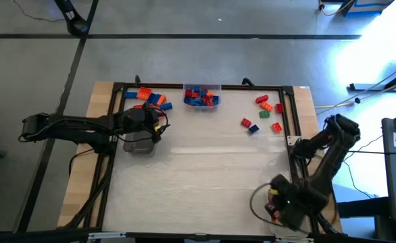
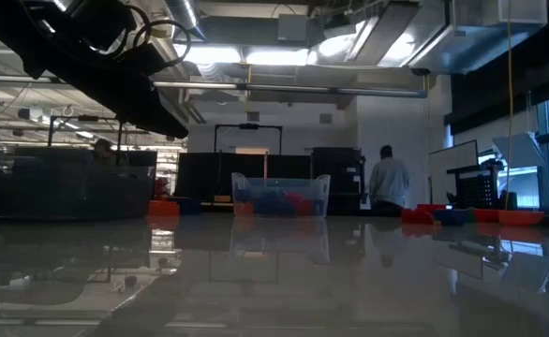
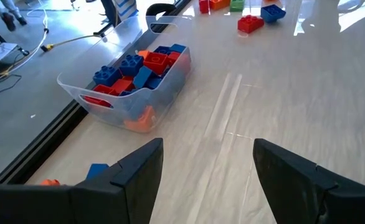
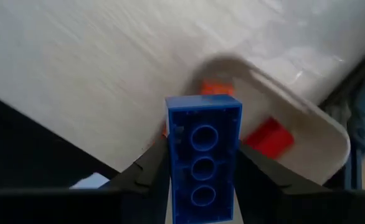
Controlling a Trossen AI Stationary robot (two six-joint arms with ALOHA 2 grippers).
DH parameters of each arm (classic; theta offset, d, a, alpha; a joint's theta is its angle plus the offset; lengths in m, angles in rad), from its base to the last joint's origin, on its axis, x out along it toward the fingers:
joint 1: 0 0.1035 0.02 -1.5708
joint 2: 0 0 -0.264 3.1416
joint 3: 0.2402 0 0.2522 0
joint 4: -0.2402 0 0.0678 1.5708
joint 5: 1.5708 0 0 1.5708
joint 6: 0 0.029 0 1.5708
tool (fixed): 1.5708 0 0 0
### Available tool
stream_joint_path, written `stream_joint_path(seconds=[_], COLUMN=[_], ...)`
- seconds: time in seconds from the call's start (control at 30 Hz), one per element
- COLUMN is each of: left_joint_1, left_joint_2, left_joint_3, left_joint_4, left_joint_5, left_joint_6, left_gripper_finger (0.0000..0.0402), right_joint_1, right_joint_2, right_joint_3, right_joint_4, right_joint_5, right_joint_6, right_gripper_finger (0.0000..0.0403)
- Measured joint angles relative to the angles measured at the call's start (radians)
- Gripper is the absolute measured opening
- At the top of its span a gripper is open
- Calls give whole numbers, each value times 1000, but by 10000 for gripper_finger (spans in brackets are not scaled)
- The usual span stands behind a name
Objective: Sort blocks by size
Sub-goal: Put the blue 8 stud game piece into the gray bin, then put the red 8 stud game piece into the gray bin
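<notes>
Holding a long blue block (image 4: 202, 158) between its fingers, the right gripper (image 1: 284, 204) hangs at the near right corner of the table. The block's long axis runs forward along the fingers, hollow underside to the camera. Beneath the block and to its right lies a clear tray (image 4: 313, 134) with a red block (image 4: 270, 137) and an orange block (image 4: 216, 89) inside, so the drop probably needs no move forward. The left gripper (image 1: 142, 125) waits with spread, empty fingers at the far left, above another tray (image 1: 138, 146).
</notes>
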Motion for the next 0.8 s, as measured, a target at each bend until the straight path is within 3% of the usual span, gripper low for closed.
stream_joint_path(seconds=[0.23, 0.43, 0.67, 0.8], left_joint_1=[0, 0, 0, 0], left_joint_2=[0, 0, 0, 0], left_joint_3=[0, 0, 0, 0], left_joint_4=[0, 2, 5, 5], left_joint_5=[0, 0, 0, 0], left_joint_6=[10, 7, 5, 6], left_gripper_finger=[235, 235, 235, 235], right_joint_1=[85, 82, 53, -32], right_joint_2=[81, 111, 103, 78], right_joint_3=[0, 0, 0, 0], right_joint_4=[-17, -75, -172, -210], right_joint_5=[32, -38, -29, 130], right_joint_6=[90, 96, 177, 113], right_gripper_finger=[175, 225, 273, 281])
